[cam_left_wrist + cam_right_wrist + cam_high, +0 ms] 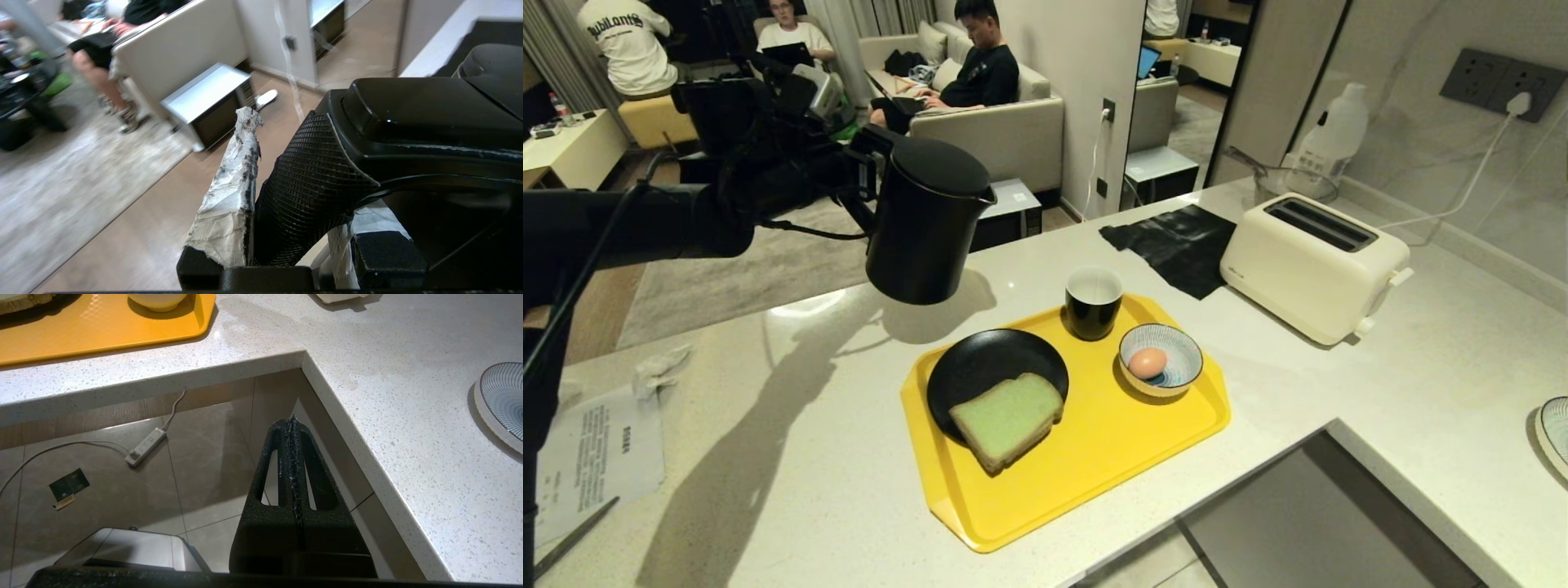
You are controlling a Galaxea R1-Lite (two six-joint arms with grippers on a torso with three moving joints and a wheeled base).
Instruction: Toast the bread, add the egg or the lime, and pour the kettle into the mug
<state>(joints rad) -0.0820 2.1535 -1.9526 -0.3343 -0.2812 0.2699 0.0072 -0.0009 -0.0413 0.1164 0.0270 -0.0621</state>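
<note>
Left end effector (286, 228) is clamping the kettle (925, 220) by its textured black handle (310, 188); one paper-wrapped finger (231, 192) is lying along the outside of the handle, the other finger is sitting inside the loop. Kettle is hanging in the air, clear of the tabletop (809, 425), roughly upright with a slight tilt, spout facing the tray. It is sitting up and to the left of the mug (1093, 302), not over it.

Mug is standing at the far edge of the yellow tray (1094, 457). Bread (1008, 420) is lying on the black plate (980, 367), overhanging its near rim. Egg (1147, 363) is resting in the striped bowl (1161, 359), just beside the mug. Toaster (1313, 265) is standing right of the tray, slots empty.

Right end effector (292, 424) is hanging below the tabletop edge over the floor, fingers pressed together, holding nothing, well apart from the tray.
</note>
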